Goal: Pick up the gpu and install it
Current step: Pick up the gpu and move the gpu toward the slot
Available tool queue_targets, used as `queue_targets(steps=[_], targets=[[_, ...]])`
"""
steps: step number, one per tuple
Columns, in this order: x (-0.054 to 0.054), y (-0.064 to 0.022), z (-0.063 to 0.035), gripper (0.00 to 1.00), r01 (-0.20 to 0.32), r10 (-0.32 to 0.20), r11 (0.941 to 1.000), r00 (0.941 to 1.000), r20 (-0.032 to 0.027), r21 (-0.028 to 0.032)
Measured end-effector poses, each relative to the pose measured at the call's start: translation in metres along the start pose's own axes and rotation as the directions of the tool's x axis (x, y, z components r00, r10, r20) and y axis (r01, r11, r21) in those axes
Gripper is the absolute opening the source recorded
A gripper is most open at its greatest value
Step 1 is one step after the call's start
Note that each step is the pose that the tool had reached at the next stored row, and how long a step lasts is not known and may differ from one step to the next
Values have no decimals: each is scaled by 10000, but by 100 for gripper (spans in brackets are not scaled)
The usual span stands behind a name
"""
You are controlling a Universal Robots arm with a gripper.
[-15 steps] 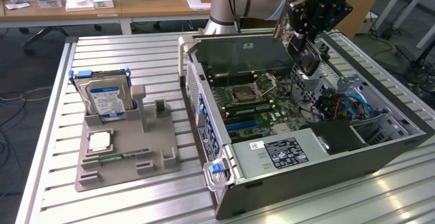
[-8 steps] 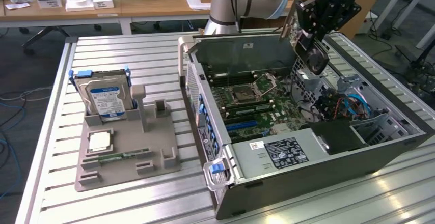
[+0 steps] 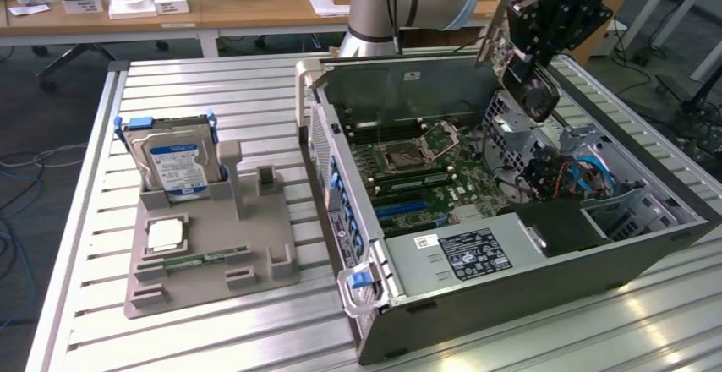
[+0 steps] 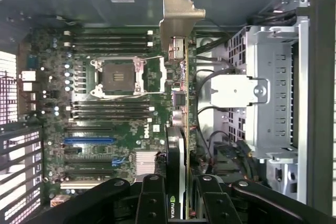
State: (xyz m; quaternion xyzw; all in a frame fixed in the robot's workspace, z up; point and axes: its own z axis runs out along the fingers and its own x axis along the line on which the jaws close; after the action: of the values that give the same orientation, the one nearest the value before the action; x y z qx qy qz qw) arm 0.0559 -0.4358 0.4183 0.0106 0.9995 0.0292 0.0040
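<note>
Slatted metal table [image 3: 203, 84] carries everything. Open PC case [image 3: 508, 296] lies on its side directly below the gripper [image 3: 528, 57], w/ the UR arm [image 3: 395, 0] at the case's far side in the exterior view. Mobo [image 4: 105, 129] is on the case floor, straight under the gripper & well apart from it. Grey fixture tray [image 3: 215, 254] sits outside the case, well away from the gripper toward the exterior view's left. Gripper fingers [image 4: 152, 203] are closed narrow on the gpu [image 4: 182, 103], clamped either side of the card. The gpu hangs in the grip above the case opening, edge-on to the mobo, not in any slot. Its silver bracket [image 4: 178, 14] is the end farthest from the fingers. Hard drive [image 3: 175, 165] stands upright in the tray. CPU socket [image 4: 118, 77] is below, just beside the card's line. Memory stick [image 3: 203, 259] lies flat in the tray.
</note>
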Motion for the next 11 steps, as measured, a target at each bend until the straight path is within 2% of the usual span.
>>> queue_targets(steps=[6,11], targets=[[-107,8,1,27,0,0,10000,10000,1,0],[-113,9,1,27,-2,2,10000,10000,0,0]])
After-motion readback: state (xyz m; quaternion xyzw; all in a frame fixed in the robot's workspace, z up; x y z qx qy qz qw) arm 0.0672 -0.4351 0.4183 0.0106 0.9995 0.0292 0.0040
